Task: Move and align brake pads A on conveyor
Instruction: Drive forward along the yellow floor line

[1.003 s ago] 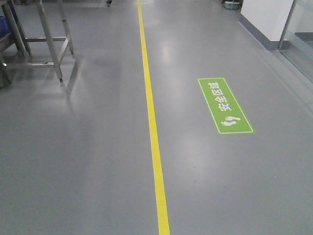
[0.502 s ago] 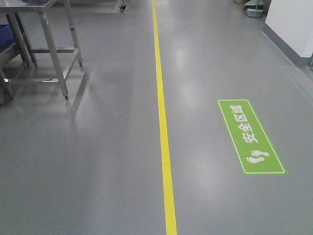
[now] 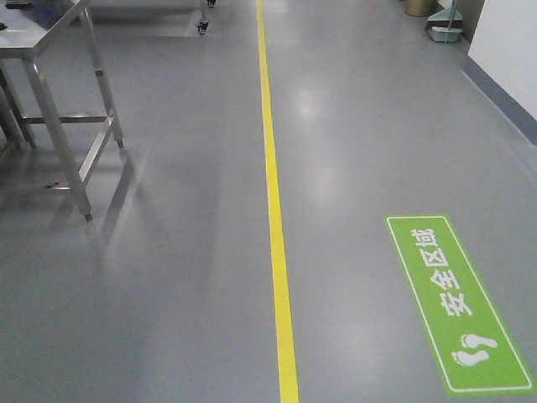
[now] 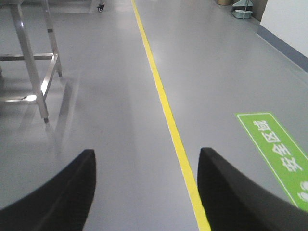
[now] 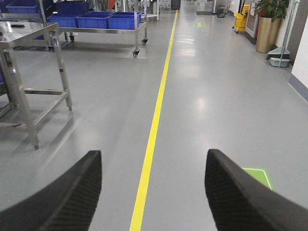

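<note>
Framing the bottom of each wrist view, the black fingers (image 4: 57,202) are the nearest things. The left gripper (image 4: 147,154) has its two fingers spread wide apart, with only bare grey floor (image 4: 120,120) between them. The right gripper (image 5: 154,154) is spread likewise and holds nothing. Neither the brake pads A nor the conveyor comes into any of the three views, so their place cannot be told.

Just past the fingers, a yellow line (image 3: 277,252) runs along the floor straight away from the robot. In the left wrist view it passes just beside one finger; in the right wrist view it runs between the two. To the right of the line, near the robot, a green floor sign (image 3: 453,302) with white characters and two white footprints lies flat, apart from the line.

Farther on, left of the line, a steel table (image 3: 59,134) stands on bare legs joined by low crossbars, its shine mirrored in the floor. Beyond it, in the right wrist view, a low wheeled cart (image 5: 137,38) carries blue bins (image 5: 96,20). On the far right a white wall (image 3: 512,42) with a grey skirting runs along the aisle. Near it stand a dustpan (image 5: 279,60), a potted plant (image 5: 264,29) in a tan pot and, farther still, a yellow mop bucket (image 5: 239,21).
</note>
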Controlling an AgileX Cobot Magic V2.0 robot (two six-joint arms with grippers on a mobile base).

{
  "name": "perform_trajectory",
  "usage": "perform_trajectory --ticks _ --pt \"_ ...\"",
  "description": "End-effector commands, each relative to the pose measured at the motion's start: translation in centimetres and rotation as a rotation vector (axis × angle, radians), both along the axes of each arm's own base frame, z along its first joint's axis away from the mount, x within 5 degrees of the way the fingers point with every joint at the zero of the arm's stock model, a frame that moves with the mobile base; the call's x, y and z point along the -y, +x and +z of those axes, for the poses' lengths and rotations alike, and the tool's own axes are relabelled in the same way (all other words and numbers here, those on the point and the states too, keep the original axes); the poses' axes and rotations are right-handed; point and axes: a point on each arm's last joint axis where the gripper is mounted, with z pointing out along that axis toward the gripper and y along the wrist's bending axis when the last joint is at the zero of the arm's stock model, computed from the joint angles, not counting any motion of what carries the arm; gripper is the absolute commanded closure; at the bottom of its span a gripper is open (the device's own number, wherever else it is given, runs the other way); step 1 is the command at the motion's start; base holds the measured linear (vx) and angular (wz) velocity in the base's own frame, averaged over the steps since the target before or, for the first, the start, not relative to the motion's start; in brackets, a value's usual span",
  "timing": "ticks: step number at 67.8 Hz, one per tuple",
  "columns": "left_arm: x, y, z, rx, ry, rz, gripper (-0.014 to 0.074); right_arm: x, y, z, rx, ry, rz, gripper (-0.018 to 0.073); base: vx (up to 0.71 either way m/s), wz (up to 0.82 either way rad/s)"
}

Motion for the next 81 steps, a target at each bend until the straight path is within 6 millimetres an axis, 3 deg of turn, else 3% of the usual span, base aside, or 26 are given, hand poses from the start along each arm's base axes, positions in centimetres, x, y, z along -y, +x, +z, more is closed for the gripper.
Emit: perform_trajectory --ticks 1,81 --pt "0.06 0.18 1.33 0.085 -0.016 -0.004 0.0147 -0.04 0.10 1.48 0.091 0.005 0.003 0.0106 0.70 -0.07" --pt "0.06 0.19 1.34 0.086 -0.016 -0.004 0.0147 -0.04 0.10 1.48 0.091 0.005 0.003 0.0106 0.70 0.00"
